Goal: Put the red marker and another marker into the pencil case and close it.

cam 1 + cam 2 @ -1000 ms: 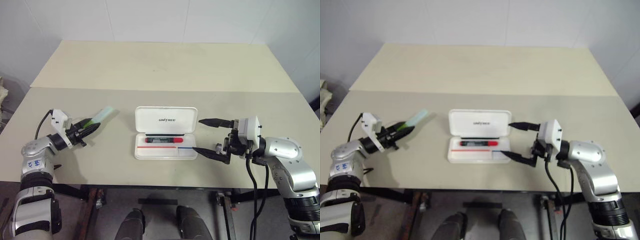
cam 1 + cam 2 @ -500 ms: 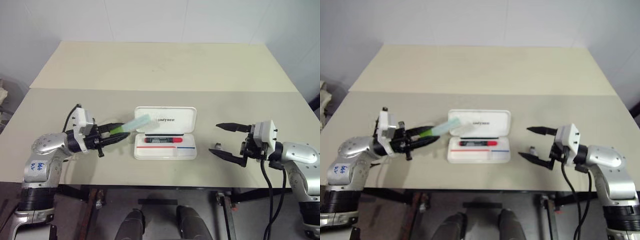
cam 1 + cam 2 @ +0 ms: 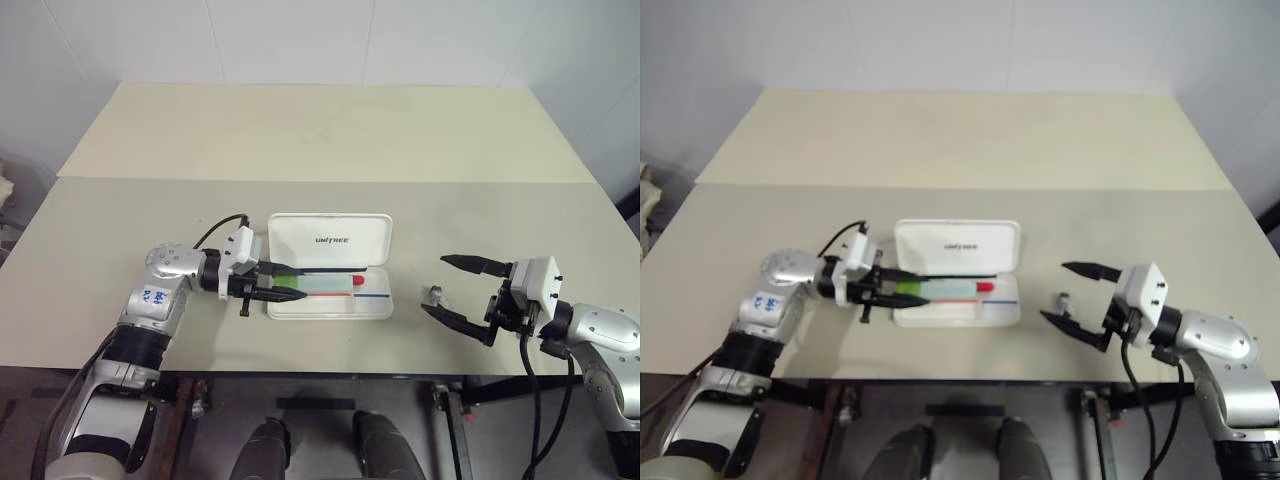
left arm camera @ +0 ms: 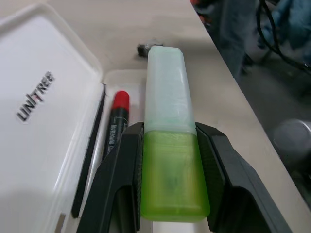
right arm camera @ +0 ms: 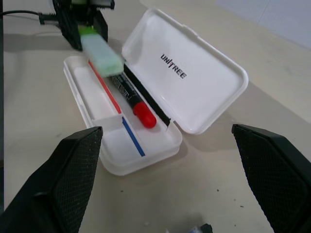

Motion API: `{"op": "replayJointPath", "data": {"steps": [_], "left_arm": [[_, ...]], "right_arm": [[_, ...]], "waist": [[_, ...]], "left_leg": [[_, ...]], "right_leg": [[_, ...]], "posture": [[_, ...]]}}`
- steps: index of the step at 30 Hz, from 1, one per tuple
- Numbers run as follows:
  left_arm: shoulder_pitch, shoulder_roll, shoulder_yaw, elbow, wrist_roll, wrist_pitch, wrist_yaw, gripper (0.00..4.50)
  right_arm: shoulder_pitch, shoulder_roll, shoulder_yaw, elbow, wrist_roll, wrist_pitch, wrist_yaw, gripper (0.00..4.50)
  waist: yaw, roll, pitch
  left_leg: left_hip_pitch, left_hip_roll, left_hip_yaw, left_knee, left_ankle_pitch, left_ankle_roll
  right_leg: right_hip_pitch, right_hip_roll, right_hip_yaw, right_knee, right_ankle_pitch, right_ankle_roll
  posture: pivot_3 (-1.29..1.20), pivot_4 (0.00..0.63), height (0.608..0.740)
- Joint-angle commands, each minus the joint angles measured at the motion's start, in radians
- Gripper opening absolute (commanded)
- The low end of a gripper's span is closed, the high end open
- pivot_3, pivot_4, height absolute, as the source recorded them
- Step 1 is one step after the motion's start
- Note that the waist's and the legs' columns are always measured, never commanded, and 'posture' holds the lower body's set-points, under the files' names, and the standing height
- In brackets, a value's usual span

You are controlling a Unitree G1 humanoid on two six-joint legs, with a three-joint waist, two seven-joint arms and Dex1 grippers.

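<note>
Left gripper [image 3: 268,283] clamps the green marker [image 4: 171,160] by its barrel, pale cap over the open tray of the pencil case [image 3: 330,242]. Red marker [image 5: 132,96] lies in the tray beside the hinge. Right gripper [image 3: 456,290] spread wide, holding nothing, well apart from the case on the surface [image 3: 320,130].

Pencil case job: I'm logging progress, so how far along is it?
Done: the red marker lies in the open pencil case. In hand: the left gripper is shut on the green marker, holding it over the case's tray. Left: release it inside, then shut the lid. The right gripper waits open beside the case.
</note>
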Motion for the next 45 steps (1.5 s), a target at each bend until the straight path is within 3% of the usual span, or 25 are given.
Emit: {"op": "replayJointPath", "data": {"steps": [1,28,39,45], "left_arm": [[-0.032,-0.007,0.002,0.043,0.016,-0.046,-0.035,1.28],[-0.035,-0.074,-0.016,0.180,0.115,-0.093,-0.027,1.28],[-0.062,-0.092,0.004,0.198,0.093,-0.086,-0.016,4.46],[-0.058,-0.095,0.010,0.185,0.081,-0.109,-0.046,4.46]], "right_arm": [[0.020,0.008,-0.033,-0.063,0.007,0.001,-0.039,4.50],[0.075,0.023,-0.024,-0.186,0.014,0.039,-0.159,4.50],[0.046,0.039,0.000,-0.172,0.005,0.038,-0.168,4.50],[0.036,0.048,0.007,-0.166,0.001,0.036,-0.168,4.50]], "waist": [[0.002,0.000,0.000],[0.002,0.000,0.000],[0.003,0.000,0.000],[0.003,0.000,0.000]], "left_leg": [[0.000,0.000,0.000,0.000,0.000,0.000],[0.000,0.000,-0.001,0.001,0.000,0.000],[0.000,0.000,-0.001,0.002,0.000,0.000],[0.000,0.000,-0.001,0.002,0.000,0.000]], "right_leg": [[0.000,0.000,0.000,0.000,0.000,0.000],[0.000,0.000,0.000,0.001,0.000,0.000],[0.000,0.000,0.000,0.001,0.000,0.000],[0.000,0.000,0.000,0.002,0.000,0.001]], "posture": [[0.00,0.150,0.740],[0.00,0.150,0.740],[0.00,0.150,0.740],[0.00,0.150,0.740]]}}
